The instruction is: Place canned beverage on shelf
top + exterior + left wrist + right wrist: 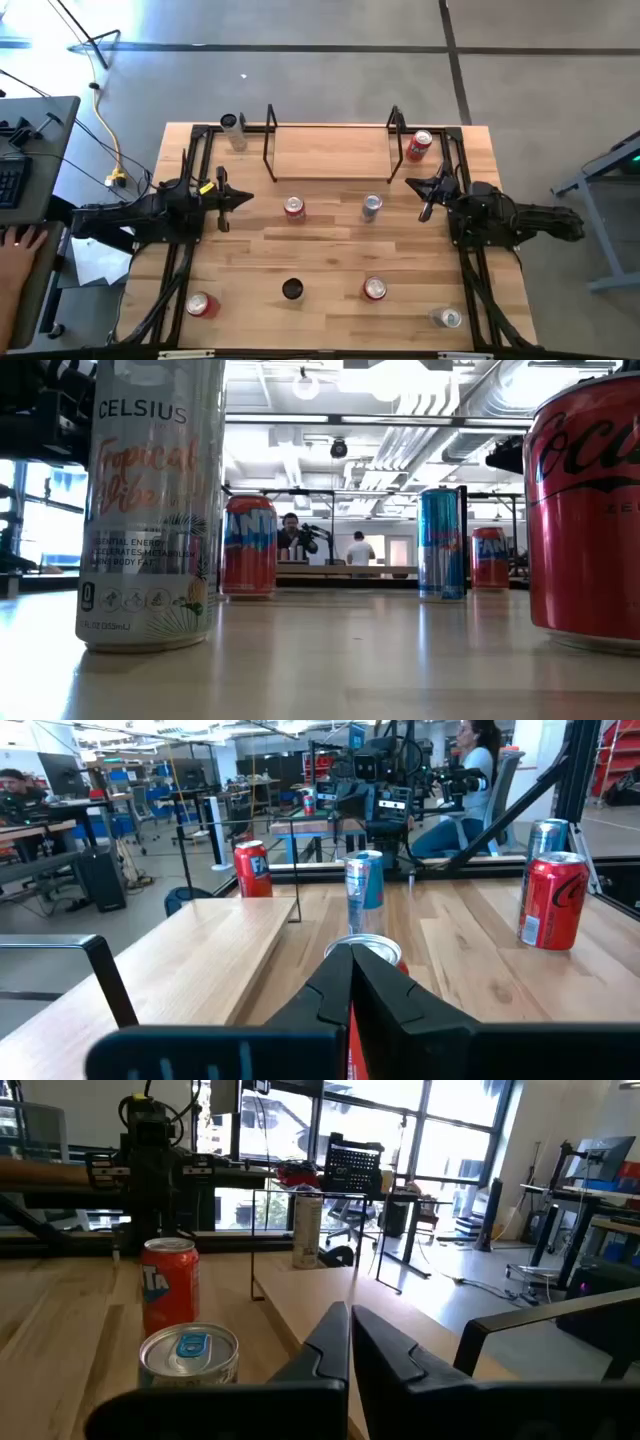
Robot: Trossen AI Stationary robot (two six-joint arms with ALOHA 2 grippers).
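Wooden surface [330, 250] carries eight cans; none sits on the shelf [330, 152], whose board at the far edge is bare. A red Fanta can [293, 208] and a blue-silver can [371, 206] stand just before it. Left pincer [243, 199] and right pincer [417, 183] are both closed, gripping nothing, flanking those two cans.

Empty shelf [330, 152] at far edge, cans scattered — both arms flanking, jaws shut
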